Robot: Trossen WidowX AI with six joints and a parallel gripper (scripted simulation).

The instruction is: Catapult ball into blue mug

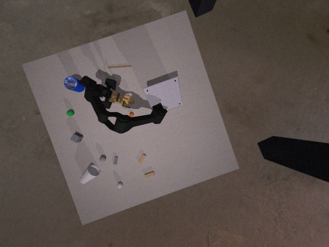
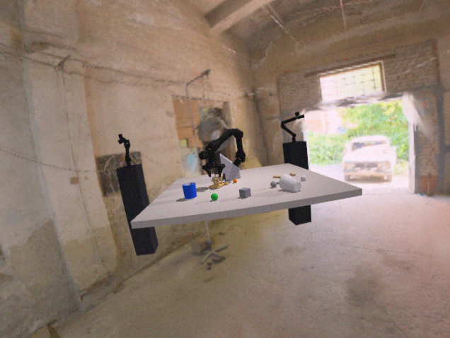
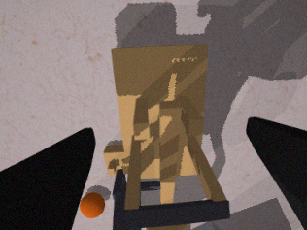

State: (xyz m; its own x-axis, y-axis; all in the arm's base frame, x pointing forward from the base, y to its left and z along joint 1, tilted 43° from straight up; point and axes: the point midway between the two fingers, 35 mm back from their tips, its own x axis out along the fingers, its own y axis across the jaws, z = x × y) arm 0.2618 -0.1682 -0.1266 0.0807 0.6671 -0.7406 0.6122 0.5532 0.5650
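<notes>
In the top view, the gripper (image 1: pixel 109 93) (image 2: pixel 217 173) (image 3: pixel 173 130) is hovering over the catapult (image 1: pixel 120 96) (image 2: pixel 218 182) (image 3: pixel 160 72), fingers spread apart with nothing between them, probably to straddle its frame, while the orange ball (image 1: pixel 131 114) (image 2: pixel 235 180) (image 3: pixel 92 205) is lying unloaded just beside it.

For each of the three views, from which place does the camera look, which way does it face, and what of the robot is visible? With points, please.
Top: high overhead, facing down at the tabletop (image 1: pixel 170 143) (image 2: pixel 254 203); the black arm (image 1: pixel 98 106) (image 2: pixel 223 139) shows from above.
Exterior: off to the side, beyond the blue mug's (image 1: pixel 71 82) (image 2: pixel 189 190) side of the table, facing across it; the arm shows from the side.
Wrist: by the hand (image 1: pixel 111 93) (image 2: pixel 214 173) (image 3: pixel 173 130), facing down at the catapult (image 1: pixel 119 99) (image 2: pixel 218 182) (image 3: pixel 160 72); only two open fingers show.
Top and exterior share the mug; wrist does not show it.
</notes>
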